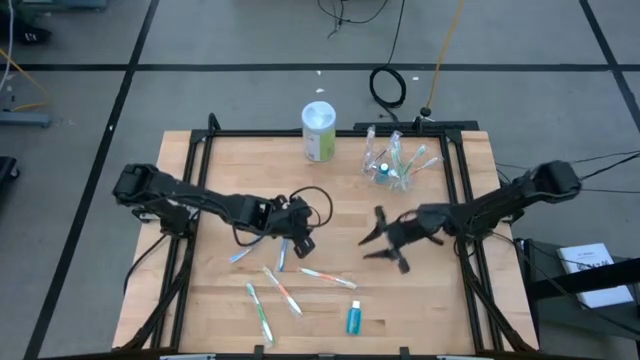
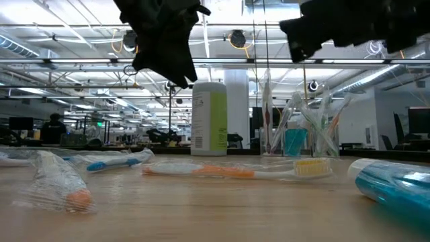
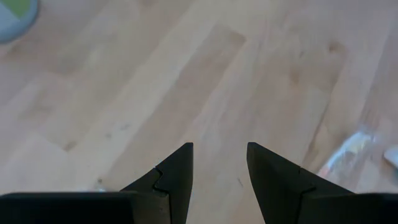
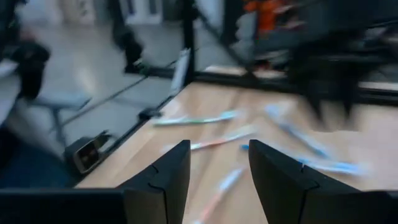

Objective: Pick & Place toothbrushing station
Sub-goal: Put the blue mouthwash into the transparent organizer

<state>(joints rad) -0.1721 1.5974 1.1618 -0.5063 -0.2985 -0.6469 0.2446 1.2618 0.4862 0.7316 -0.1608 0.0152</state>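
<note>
- The left claw is open and empty above the counter, near the loose toothbrushes.
- The right claw is open and empty, mid-counter.
- The cup with brushes stands beside the canister.
- A teal tube lies at the front.

No text, label or number can be read anywhere — the white-and-green canister shows only colour.

Clear cup upright w/ brushes; toothbrushes, teal tube flat.
</note>
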